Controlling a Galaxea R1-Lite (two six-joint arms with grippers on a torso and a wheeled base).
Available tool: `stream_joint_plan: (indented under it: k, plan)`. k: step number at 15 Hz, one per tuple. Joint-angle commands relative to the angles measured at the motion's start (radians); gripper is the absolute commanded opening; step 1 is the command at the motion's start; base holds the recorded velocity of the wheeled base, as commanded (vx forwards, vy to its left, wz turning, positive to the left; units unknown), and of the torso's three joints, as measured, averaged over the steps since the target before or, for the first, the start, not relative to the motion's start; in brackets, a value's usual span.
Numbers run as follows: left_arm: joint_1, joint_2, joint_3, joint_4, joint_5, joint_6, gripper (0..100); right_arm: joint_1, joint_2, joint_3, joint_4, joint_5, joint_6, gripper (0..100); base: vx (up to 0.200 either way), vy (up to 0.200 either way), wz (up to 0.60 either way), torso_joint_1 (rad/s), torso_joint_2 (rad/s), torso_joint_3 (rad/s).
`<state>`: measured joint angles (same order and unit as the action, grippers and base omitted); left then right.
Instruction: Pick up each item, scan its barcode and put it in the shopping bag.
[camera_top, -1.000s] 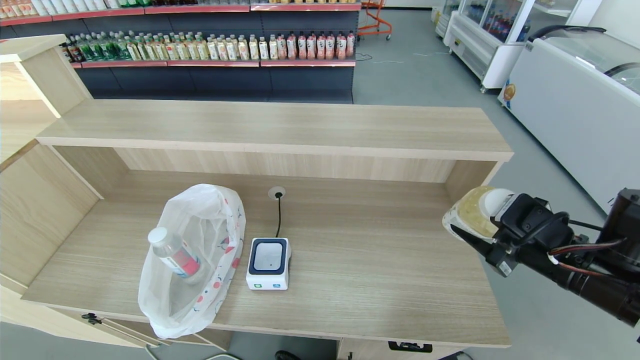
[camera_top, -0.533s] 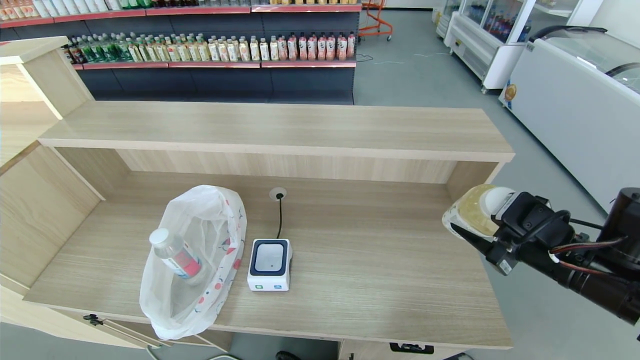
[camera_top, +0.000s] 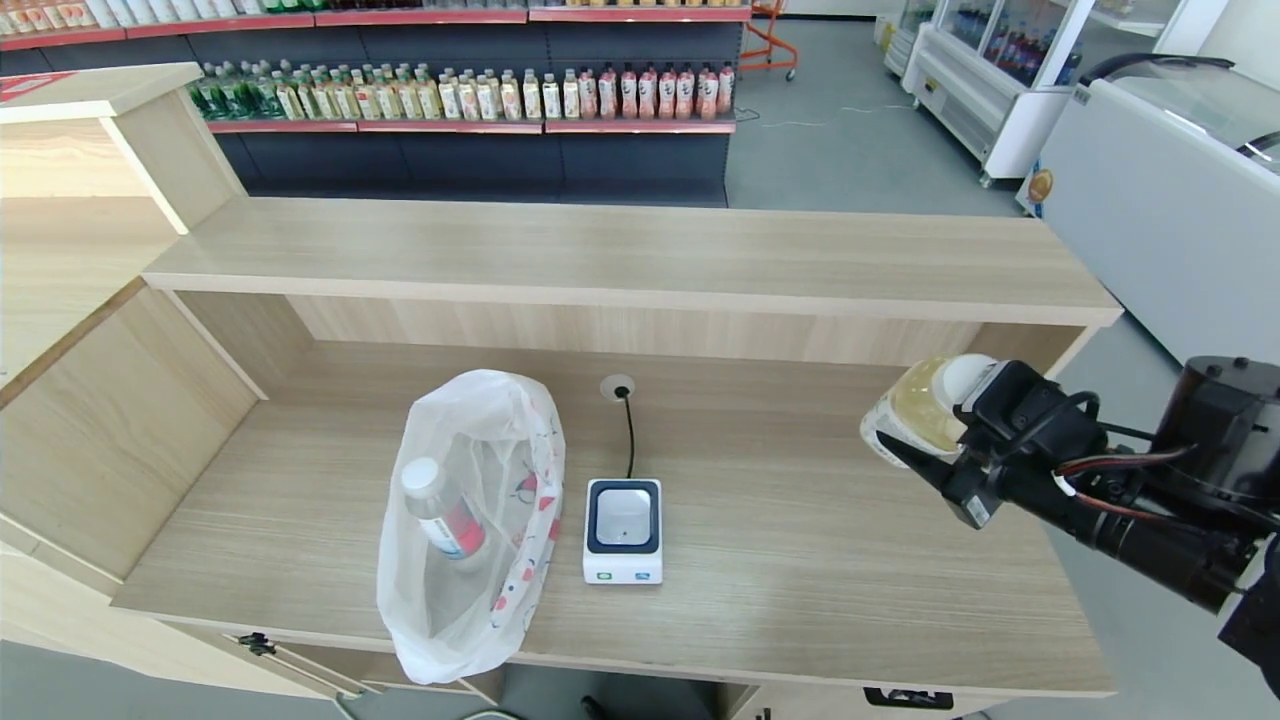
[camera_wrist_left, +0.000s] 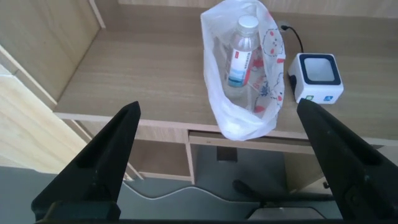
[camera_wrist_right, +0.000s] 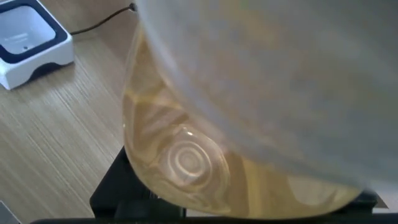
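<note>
Everything on the light wooden surface (camera_top: 800, 560) sits further right in the frame than a second ago because the head camera has moved left. Measured against that surface, the right end effector (camera_top: 905, 440) has come inward from the right end.

At the lower middle, a translucent white plastic shopping bag (camera_top: 500, 600) lies on the front edge. A clear plastic bottle with a white cap and red label (camera_top: 445, 515) leans inside it. The left end effector (camera_wrist_left: 217, 104) hangs in front of the bag, fingers wide apart.

Just right of the bag stands a white barcode scanner with a dark blue rim (camera_top: 622, 517), window up. Its black cable (camera_top: 630, 440) runs back to a hole.

At middle right, the right end effector is clamped on a yellowish plastic bottle with a white cap (camera_top: 925, 400), held in the air well apart from the scanner.

Behind runs a raised wooden ledge (camera_top: 620, 250). Beyond it are store shelves of drink bottles (camera_top: 470, 95) at the top and white chest freezers (camera_top: 1150, 190) at the upper right.
</note>
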<state>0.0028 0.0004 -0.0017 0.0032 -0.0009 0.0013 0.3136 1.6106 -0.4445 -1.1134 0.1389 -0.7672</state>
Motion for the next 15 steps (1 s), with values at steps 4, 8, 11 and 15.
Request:
stream_joint_plan:
  k: [4, 8, 11, 15]
  plan:
    - [0.0, 0.0, 0.0, 0.0, -0.001, 0.0, 100, -0.002, 0.18, -0.091, -0.12, 0.048, 0.043, 0, 0.0, 0.2, 0.0, 0.002, 0.0, 0.0]
    - [0.0, 0.0, 0.0, 0.0, -0.001, 0.0, 100, -0.007, 0.272, -0.076, -0.189, 0.105, 0.075, 0, 0.0, 0.2, 0.0, 0.002, 0.0, 0.005]
    - [0.0, 0.0, 0.0, 0.0, -0.001, 0.003, 100, -0.005, 0.341, -0.06, -0.292, 0.13, 0.074, 0, 0.0, 0.2, 0.0, 0.002, 0.0, -0.002]
    - [0.0, 0.0, 0.0, 0.0, -0.001, 0.005, 100, -0.007, 0.38, 0.047, -0.385, 0.162, 0.057, 0, 0.0, 0.05, 0.0, 0.001, 0.0, 0.001]
